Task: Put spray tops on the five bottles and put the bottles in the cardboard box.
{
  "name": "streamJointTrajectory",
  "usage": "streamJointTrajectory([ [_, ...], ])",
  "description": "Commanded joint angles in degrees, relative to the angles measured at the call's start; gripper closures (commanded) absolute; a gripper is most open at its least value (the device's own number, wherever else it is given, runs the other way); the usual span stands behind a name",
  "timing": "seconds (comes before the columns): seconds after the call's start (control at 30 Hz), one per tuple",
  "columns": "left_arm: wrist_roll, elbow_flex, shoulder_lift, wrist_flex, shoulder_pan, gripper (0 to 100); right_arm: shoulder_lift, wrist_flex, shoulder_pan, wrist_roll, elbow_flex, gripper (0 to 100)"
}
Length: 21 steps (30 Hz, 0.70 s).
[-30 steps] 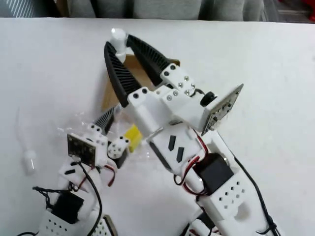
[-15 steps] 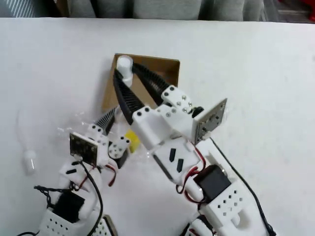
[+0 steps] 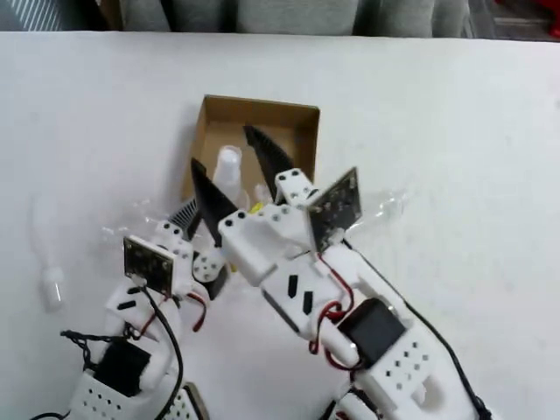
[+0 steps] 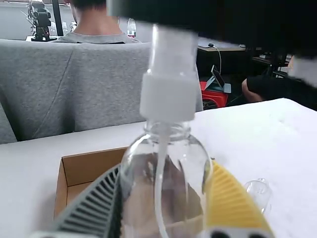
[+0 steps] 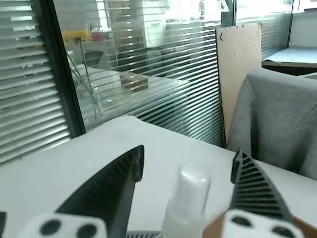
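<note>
A clear bottle (image 4: 166, 178) stands upright at the near edge of the cardboard box (image 3: 262, 118), with my left gripper (image 4: 163, 203) shut on its body between a grey finger (image 4: 94, 208) and a yellow finger (image 4: 233, 203). A white spray top (image 3: 229, 166) sits on the bottle's neck, its tube hanging down inside. My right gripper (image 3: 220, 147) is open, with one black finger on each side of the spray top (image 5: 187, 198) and neither touching it.
Another spray top (image 3: 50, 282) with its tube lies at the left of the white table (image 3: 455, 114). A second clear bottle (image 4: 258, 191) lies on the table beside the box. It lies by the right arm.
My right gripper brought the spray top from beyond the box back and down onto the bottle held by the left gripper, then opened and let go of it.
</note>
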<state>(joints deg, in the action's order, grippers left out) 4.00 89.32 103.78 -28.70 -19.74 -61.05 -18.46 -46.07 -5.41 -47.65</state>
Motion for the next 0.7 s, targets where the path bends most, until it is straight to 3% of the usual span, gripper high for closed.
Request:
streamJointTrajectory([
  [0.0,-0.4,-1.0,0.9,1.7,-0.2,98,-1.6,-6.4,-0.4,-0.3,9.5,75.2],
  [0.13,-0.1,-1.1,0.9,2.0,2.8,98,-1.7,-15.2,2.7,-0.4,14.7,78.9],
  [0.27,-0.1,-1.2,0.9,3.9,5.2,98,-1.7,-20.5,9.0,-0.4,14.1,98.2],
  [0.43,0.0,-1.1,0.9,7.4,9.2,98,-5.5,-20.5,14.4,-0.5,4.2,98.7],
  [0.67,0.1,-2.1,0.7,11.0,12.4,98,-22.2,-17.7,10.0,-0.2,-16.4,98.4],
])
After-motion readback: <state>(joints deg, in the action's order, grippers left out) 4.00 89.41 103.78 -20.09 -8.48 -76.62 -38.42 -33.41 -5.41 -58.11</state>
